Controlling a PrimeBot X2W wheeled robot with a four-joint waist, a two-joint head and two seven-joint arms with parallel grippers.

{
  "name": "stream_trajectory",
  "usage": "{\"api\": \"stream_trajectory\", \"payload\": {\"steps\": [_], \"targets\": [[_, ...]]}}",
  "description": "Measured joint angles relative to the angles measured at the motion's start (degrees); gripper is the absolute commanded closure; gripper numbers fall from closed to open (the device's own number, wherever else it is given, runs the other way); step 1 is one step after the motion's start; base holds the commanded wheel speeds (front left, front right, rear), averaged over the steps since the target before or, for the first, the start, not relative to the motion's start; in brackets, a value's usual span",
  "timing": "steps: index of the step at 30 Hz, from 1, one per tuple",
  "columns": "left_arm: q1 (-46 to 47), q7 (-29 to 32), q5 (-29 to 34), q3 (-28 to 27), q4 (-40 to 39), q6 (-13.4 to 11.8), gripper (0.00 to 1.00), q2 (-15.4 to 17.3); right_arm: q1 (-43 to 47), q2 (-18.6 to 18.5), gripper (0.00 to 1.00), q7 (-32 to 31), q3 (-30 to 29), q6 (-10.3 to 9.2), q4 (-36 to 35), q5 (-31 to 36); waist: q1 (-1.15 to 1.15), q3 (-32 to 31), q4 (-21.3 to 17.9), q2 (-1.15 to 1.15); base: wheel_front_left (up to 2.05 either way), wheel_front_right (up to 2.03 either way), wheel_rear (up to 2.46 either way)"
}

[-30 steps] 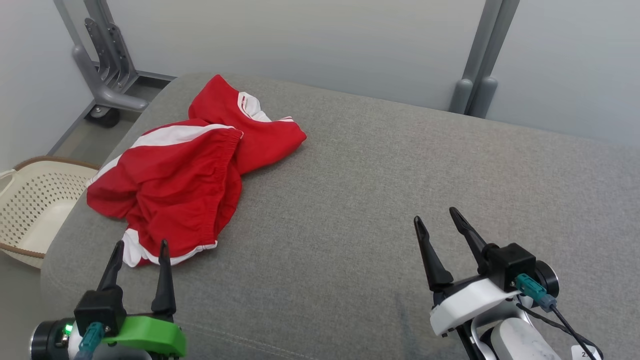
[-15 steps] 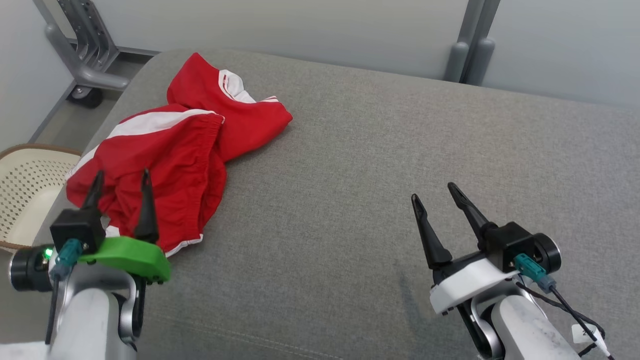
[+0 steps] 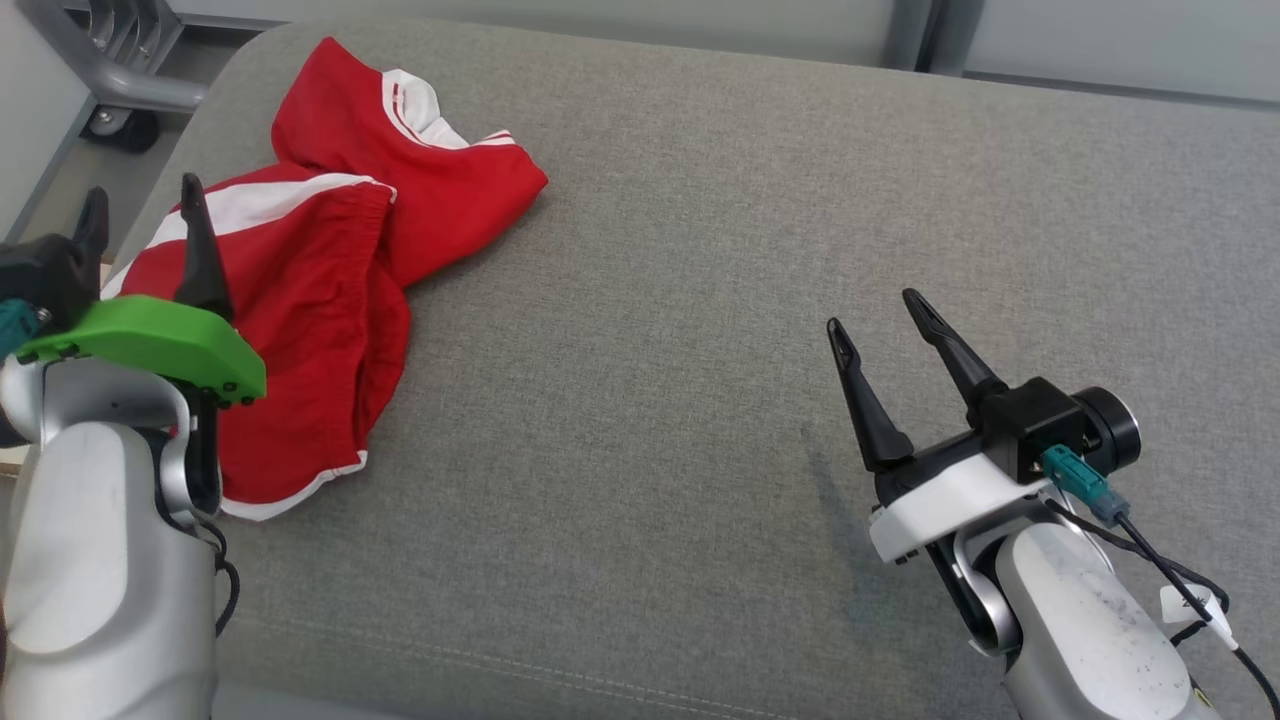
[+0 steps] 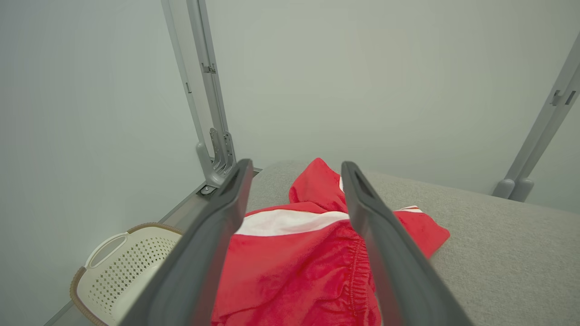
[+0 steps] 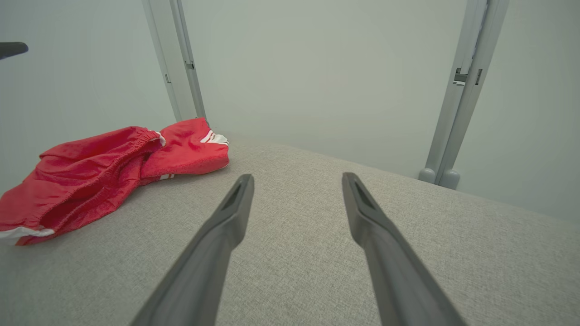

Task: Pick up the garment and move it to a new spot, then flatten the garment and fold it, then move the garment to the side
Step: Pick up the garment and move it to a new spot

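Grey upholstered surface, set before pale wall panels with metal uprights. A cream perforated basket stands on the floor off the surface's left end, its interior partly hidden behind a finger. The red garment, trimmed in white, lies crumpled on the far left part of the surface. The left gripper, fingers spread, hangs over the garment's left edge; it is not touching the garment. The right gripper, likewise spread, is over bare fabric, well apart from the garment.
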State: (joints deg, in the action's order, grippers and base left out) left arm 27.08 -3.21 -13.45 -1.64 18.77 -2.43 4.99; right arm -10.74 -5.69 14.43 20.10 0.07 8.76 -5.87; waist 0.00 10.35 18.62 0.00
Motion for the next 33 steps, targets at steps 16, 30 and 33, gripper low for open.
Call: {"api": "stream_trajectory", "payload": {"steps": [16,30,33], "targets": [[9.40,9.88,-4.56,-5.70,11.48,-1.14,0.00,2.99,-5.36,-1.81,0.00,0.00,0.19,1.27,0.35,2.07,0.00,6.87,-3.24,0.00,0.00,0.00,0.00],[12.46,10.77,-7.23,-6.90,17.19,-1.19,0.00,2.22,-6.58,-3.43,0.00,0.00,-1.12,1.35,0.64,2.37,0.00,11.69,-6.03,0.00,0.00,0.00,0.00],[12.68,11.84,-7.38,-7.10,18.75,-1.18,0.00,2.32,-6.78,-3.42,0.00,0.00,-1.07,1.35,0.64,2.41,0.00,12.40,-6.33,0.00,0.00,0.00,0.00]]}}
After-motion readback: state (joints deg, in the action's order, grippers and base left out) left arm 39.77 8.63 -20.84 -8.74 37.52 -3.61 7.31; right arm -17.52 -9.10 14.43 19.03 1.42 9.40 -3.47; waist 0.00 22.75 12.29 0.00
